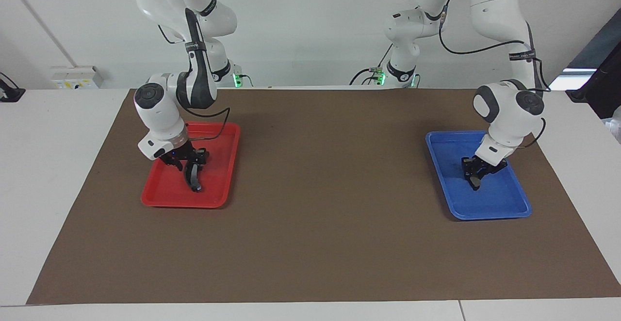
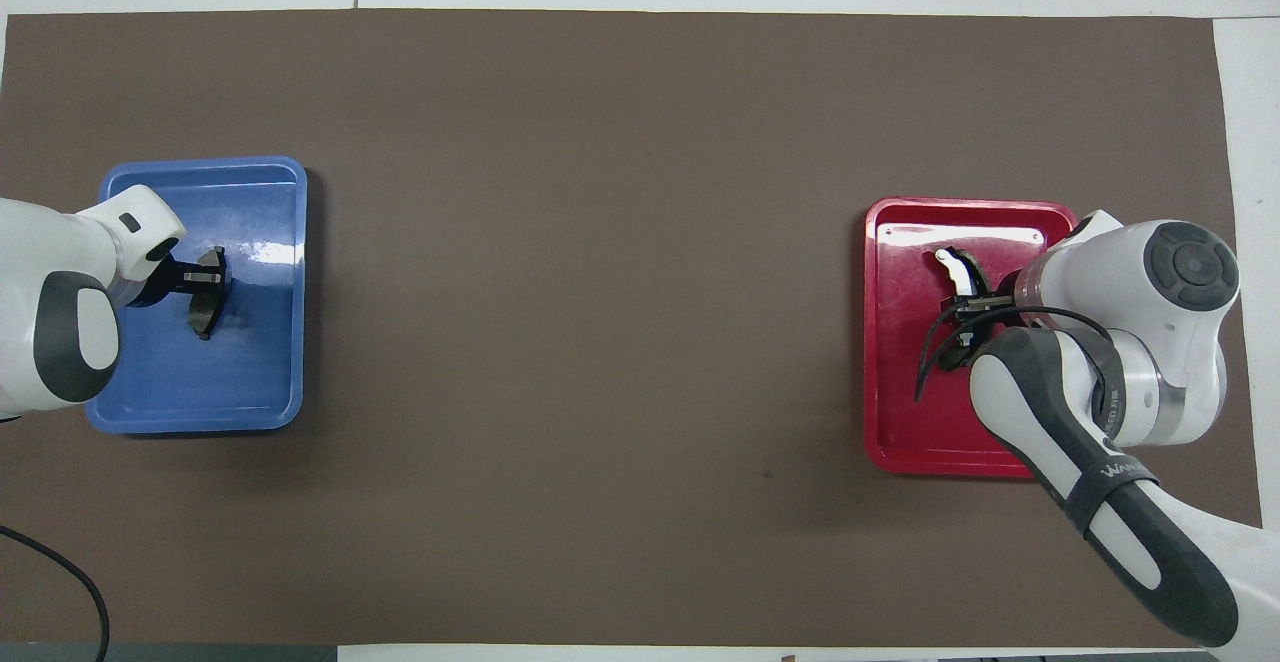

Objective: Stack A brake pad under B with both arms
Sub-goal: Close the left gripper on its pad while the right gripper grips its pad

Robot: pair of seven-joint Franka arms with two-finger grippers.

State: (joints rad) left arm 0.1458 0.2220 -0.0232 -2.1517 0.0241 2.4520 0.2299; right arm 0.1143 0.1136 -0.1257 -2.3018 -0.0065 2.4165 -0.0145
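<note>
Grasping step: left pincer (image 1: 476, 177) clamps the short dark half-moon pad (image 1: 475, 181) in the blue tray (image 1: 490, 204); right pincer (image 1: 193, 162) is still closing on the long black grey-striped crescent (image 1: 194, 178) in the red tray (image 1: 167, 196). Next, I judge, lift both toward mid-counter.

Two trays (image 1: 228, 166) (image 1: 509, 204), two brake pads (image 1: 194, 178) (image 1: 474, 181)

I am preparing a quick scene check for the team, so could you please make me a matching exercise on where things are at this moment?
Things:
1. A brake pad
2. B
3. brown mat
4. left pincer

Places or states:
a. lying in the red tray
b. lying in the blue tray
c. shut on the short pad
d. spread under both trays

Pairs: 1-b, 2-a, 3-d, 4-c
</note>
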